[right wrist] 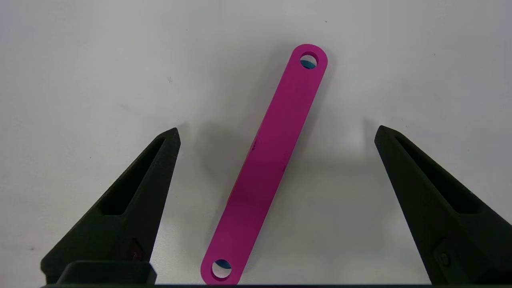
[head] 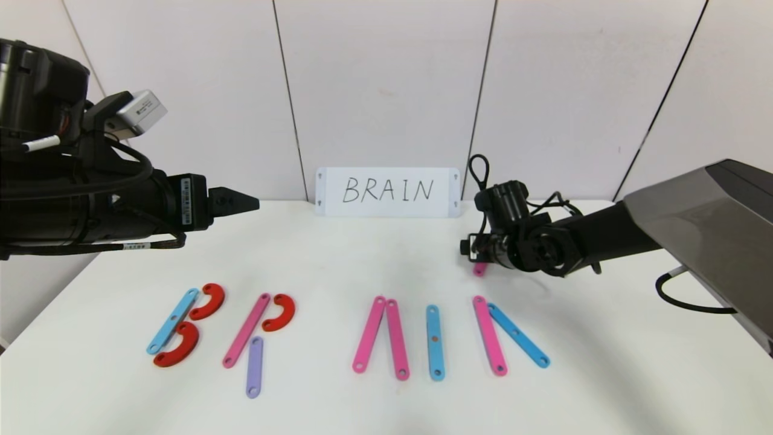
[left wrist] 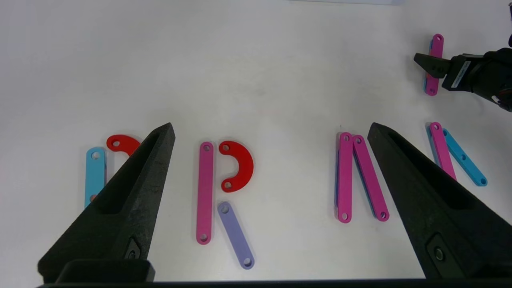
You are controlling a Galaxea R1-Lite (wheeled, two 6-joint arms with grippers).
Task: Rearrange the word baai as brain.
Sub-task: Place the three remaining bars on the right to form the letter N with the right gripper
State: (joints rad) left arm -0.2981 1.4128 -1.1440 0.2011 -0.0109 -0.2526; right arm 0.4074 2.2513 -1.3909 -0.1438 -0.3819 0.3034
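Note:
On the white table [head: 338, 266] the plastic pieces lie in a row. At the left are a light-blue strip [head: 172, 320] with two red curves [head: 208, 301]. Then come a pink strip [head: 246, 330], a red curve [head: 279, 312] and a purple strip [head: 254, 367], then two pink strips [head: 383, 335], a light-blue strip [head: 435, 341], and a pink [head: 489, 335] and light-blue strip [head: 518, 335]. My right gripper [right wrist: 277, 129] is open, low over a separate pink strip [right wrist: 266, 164] lying flat between its jaws. My left gripper [left wrist: 271, 126] is open and empty, raised at the left.
A white card [head: 387, 191] with handwritten BRAIN stands at the table's back edge against the wall. The right arm [head: 604, 232] reaches in from the right. The right gripper [left wrist: 434, 66] also shows far off in the left wrist view.

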